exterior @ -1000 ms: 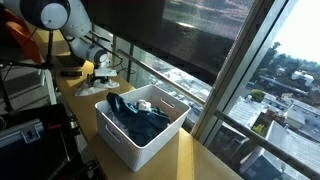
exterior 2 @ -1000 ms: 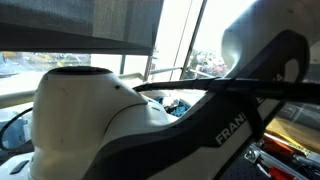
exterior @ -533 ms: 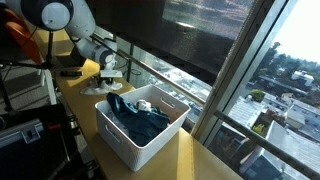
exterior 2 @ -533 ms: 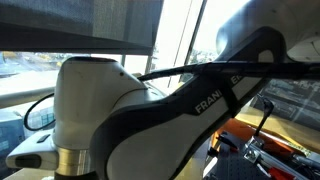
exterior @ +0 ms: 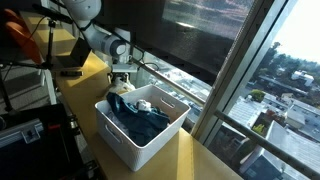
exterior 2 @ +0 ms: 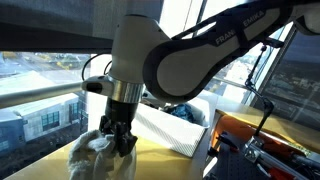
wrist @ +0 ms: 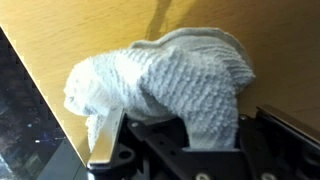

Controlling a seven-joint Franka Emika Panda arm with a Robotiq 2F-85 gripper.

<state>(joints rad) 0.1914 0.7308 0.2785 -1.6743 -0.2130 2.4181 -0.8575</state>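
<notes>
The step in hand looks like the carry after the grasp: the pincer points straight down over the counter with its jaws drawn together on a white knitted cloth, which hangs over the wood just beside the white basket. In the wrist view the cloth bulges up and out between the two fingers, but the pinch has only a thin fold of it, while the rest of the fabric hangs over the counter. In an exterior view the arm leans over from the far end of the counter, and the pincer sits at the far corner of the basket, close to the window; the basket holds dark blue clothing and a small pale item on top. The cloth is not in the basket. As a judgement, the next move calls for a straight lift with the pinch kept firm, high enough for the hanging fabric to pass the basket's rim. How deep the fold sits between the fingers probably cannot be settled from here, since the fabric hides the fingertips
</notes>
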